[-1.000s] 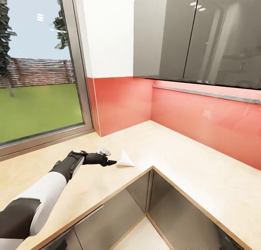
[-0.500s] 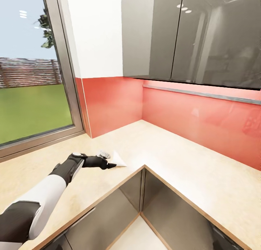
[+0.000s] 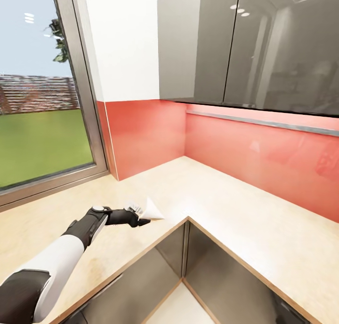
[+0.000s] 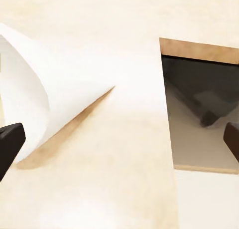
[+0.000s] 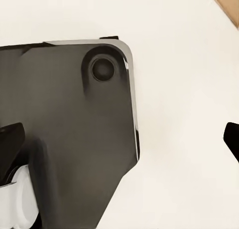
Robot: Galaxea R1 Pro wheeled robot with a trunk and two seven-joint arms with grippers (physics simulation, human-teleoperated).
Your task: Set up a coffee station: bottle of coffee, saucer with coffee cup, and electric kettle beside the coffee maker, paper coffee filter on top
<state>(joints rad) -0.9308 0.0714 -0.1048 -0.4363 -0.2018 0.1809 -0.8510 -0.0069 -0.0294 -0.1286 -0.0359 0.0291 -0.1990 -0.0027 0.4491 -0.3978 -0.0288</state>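
The left pincer (image 3: 141, 219), at lower left of centre in the head view, reaches along the desk (image 3: 221, 197) toward the paper coffee filter (image 3: 151, 210). In the left wrist view its two dark fingertips (image 4: 10, 141) sit at opposite edges of the frame, spread wide and released, holding nothing. The white cone lies on its side on the light wood, its open mouth close to one fingertip and its point aimed toward the inner corner cut-out of the desk edge.

My judgement of the risks: the cone lies off-centre in the gap, crowding one finger, so a closing pinch may catch only an edge of the rim or push the paper aside. The filter is light and thin; a nudge could slide it toward the nearby edge (image 4: 196, 49) and off to the floor, and a hard squeeze could crush it.

Whether the fingertip is touching the paper cannot be told; in the head view the pincer covers part of the cone's near end. The right wrist view shows a dark rounded panel (image 5: 69, 134) over a pale floor, with that pincer's fingertips spread apart and empty (image 5: 119, 139); what the panel belongs to is unclear.
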